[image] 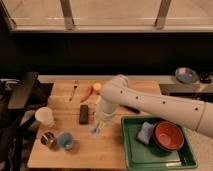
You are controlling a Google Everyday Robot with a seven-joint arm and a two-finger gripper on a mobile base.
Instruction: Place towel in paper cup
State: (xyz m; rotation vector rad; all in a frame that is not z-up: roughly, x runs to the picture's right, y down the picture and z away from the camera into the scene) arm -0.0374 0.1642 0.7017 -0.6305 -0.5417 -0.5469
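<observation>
- The pincer (101,120) hangs over the middle of the desk (100,156), closed on the top of the towel (95,131).
- The towel is small and pale. It dangles below the pincer, just right of the remote (84,114), with its long axis roughly up-and-down and its free end pointing at the desk.
- The paper cup (44,116) stands upright near the left edge, well apart from the towel, and the dark remote lies between them.
- In front of the paper cup stand one metal can (48,139) and one blue cup (65,141), side by side.
- Toward the back lie one fork (74,90), one carrot (86,93) and one round orange fruit (97,87).
- To the right sits one green tray (150,158), which holds one red bowl (167,136) and one blue sponge (146,132).
</observation>
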